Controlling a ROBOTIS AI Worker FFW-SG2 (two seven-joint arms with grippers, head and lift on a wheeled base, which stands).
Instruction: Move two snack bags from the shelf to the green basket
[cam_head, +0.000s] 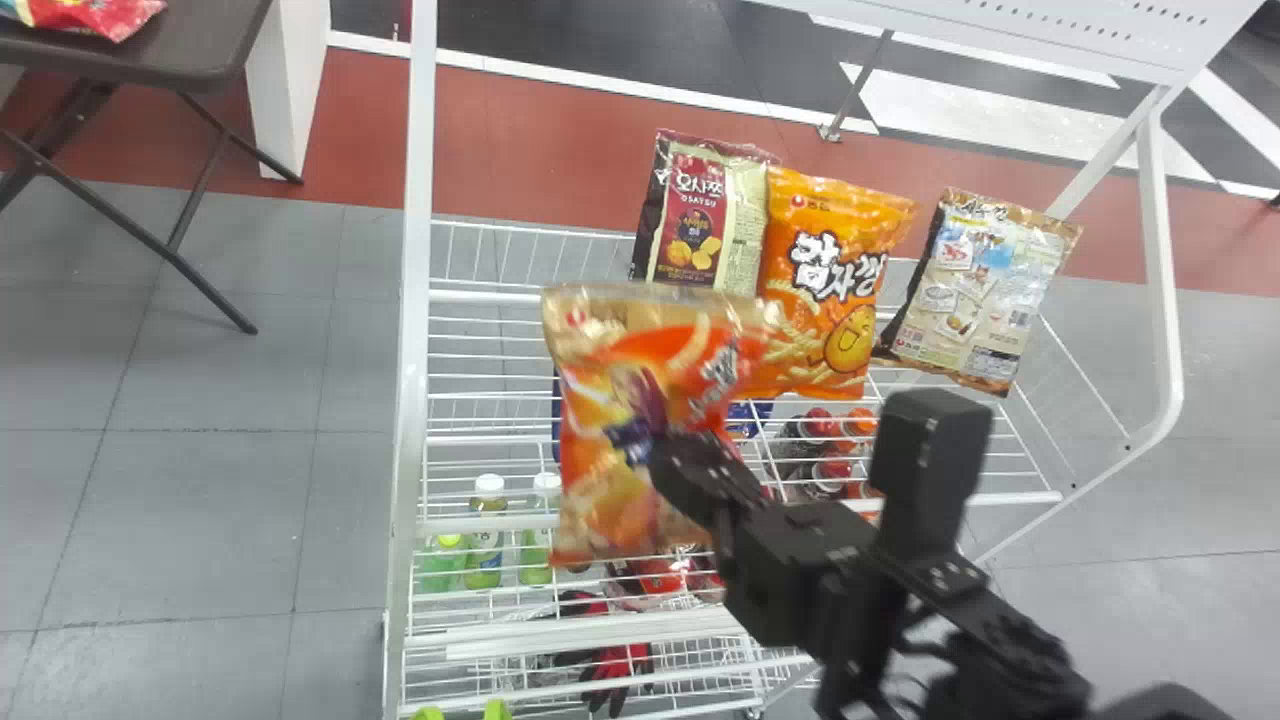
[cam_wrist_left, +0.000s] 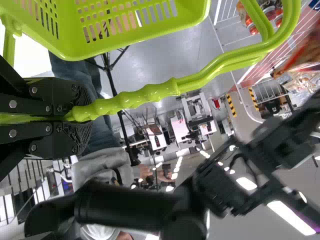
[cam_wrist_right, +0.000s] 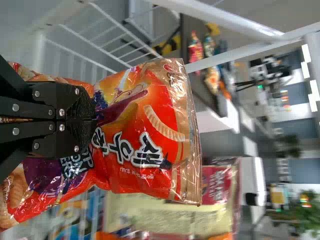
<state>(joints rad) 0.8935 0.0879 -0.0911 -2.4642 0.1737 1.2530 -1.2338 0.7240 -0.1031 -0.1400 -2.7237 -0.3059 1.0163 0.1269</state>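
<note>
With your right gripper (cam_wrist_right: 94, 119) pinching 1 red-orange snack bag (cam_wrist_right: 150, 135) mid-body over the wire shelf (cam_head: 490, 297), a loose end could snag the handle (cam_wrist_left: 135, 98) clamped in your left gripper (cam_wrist_left: 89, 120) and knock the bag outside the green basket (cam_wrist_left: 125, 42).

Red-orange snack bag (cam_head: 590, 400) pinched in right tool (cam_head: 650, 455), maroon bag (cam_head: 700, 215), orange bag (cam_head: 835, 280), beige bag (cam_head: 980, 290) near far edge of shelf (cam_head: 480, 297), slotted green basket (cam_wrist_left: 130, 42) held by handle (cam_wrist_left: 125, 101)
</note>
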